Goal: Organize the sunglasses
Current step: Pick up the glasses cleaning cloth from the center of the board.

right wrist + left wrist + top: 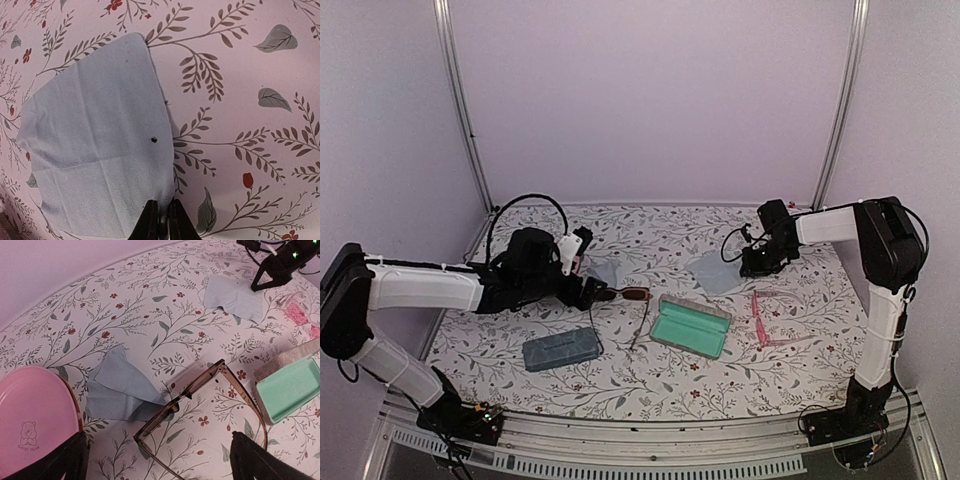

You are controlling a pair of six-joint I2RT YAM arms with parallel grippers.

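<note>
The dark-framed sunglasses [635,294] with reddish-brown lenses lie unfolded on the floral table, left of the open case. In the left wrist view the sunglasses [200,387] lie between my left gripper's [157,452] wide-open fingers, which do not touch them. The left gripper [598,292] is at the glasses' left end. The pink-framed glasses [760,318] lie at the right, also showing in the left wrist view [299,315]. My right gripper [161,220] is shut, pinching the edge of a pale blue cloth [95,150], which lies at the back right [715,270].
An open case with a mint lining [690,325] lies mid-table. A closed blue-grey case [560,349] lies front left. A second pale blue cloth [125,387] lies behind the dark glasses. A pink rounded object with a small bear mark [35,420] fills the left wrist view's lower left.
</note>
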